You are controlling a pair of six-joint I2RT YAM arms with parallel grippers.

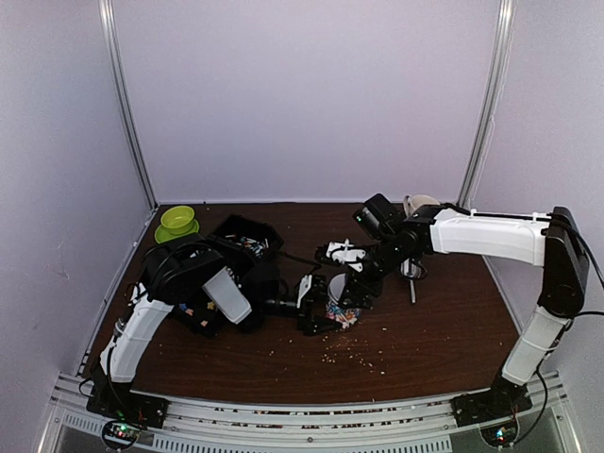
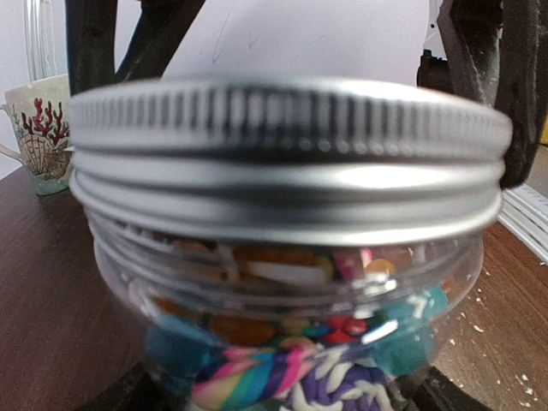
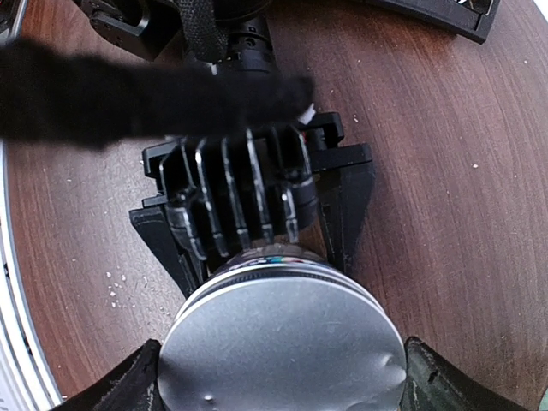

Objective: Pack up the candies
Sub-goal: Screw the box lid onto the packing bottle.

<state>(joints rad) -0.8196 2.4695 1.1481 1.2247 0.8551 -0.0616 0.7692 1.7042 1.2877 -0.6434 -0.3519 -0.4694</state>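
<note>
Multicoloured candies (image 2: 257,381) fill an upright jar (image 2: 124,291), lid (image 2: 282,154) topmost.

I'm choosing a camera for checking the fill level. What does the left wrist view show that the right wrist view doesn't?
Only the left wrist: the candies through the clear wall of the jar, and a patterned mug behind. Only the right wrist: the flat top of the lid, with the left claw flanking the jar beneath. Both: the silver lid on the jar and crumbs on the brown table.
</note>
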